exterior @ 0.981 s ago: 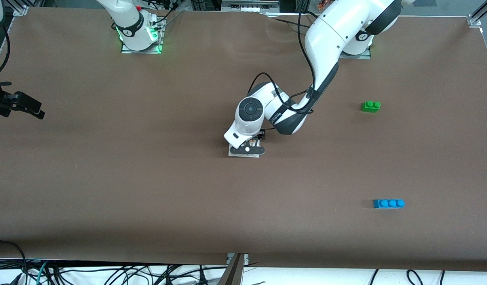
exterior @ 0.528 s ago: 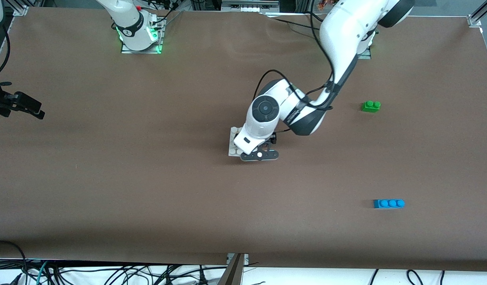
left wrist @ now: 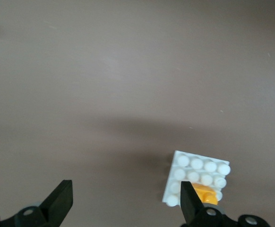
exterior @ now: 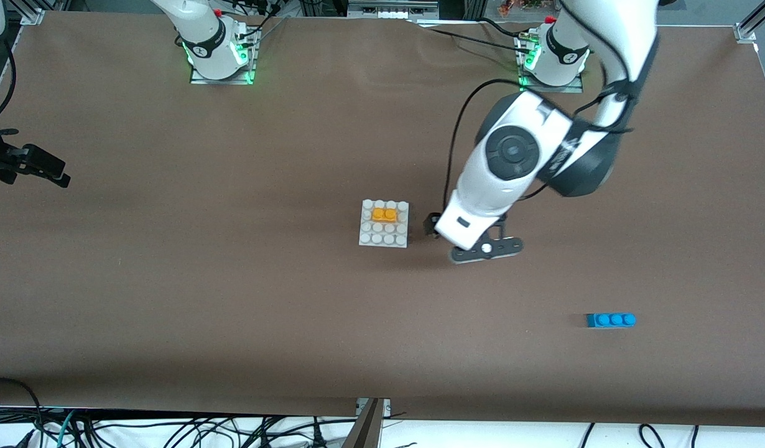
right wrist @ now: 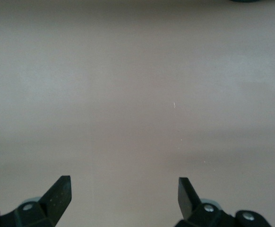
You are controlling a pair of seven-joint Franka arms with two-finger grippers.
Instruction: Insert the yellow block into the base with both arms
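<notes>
The white studded base (exterior: 384,236) lies mid-table. The yellow block (exterior: 384,214) sits on its studs, in the row second farthest from the front camera. My left gripper (exterior: 463,231) hangs up in the air over bare table beside the base, toward the left arm's end. In the left wrist view the left gripper (left wrist: 123,191) is open and holds nothing, with the base (left wrist: 194,168) and the yellow block (left wrist: 207,193) by one finger. My right gripper (exterior: 46,168) waits at the right arm's end of the table. The right wrist view shows it (right wrist: 122,185) open over bare table.
A blue three-stud brick (exterior: 611,320) lies nearer to the front camera, toward the left arm's end. The brown table mat (exterior: 233,298) covers the whole table. Cables hang along the table edge nearest the front camera.
My left gripper has risen off the base and swung toward the left arm's end of the table, uncovering the yellow block on the base. The right arm has not moved.
</notes>
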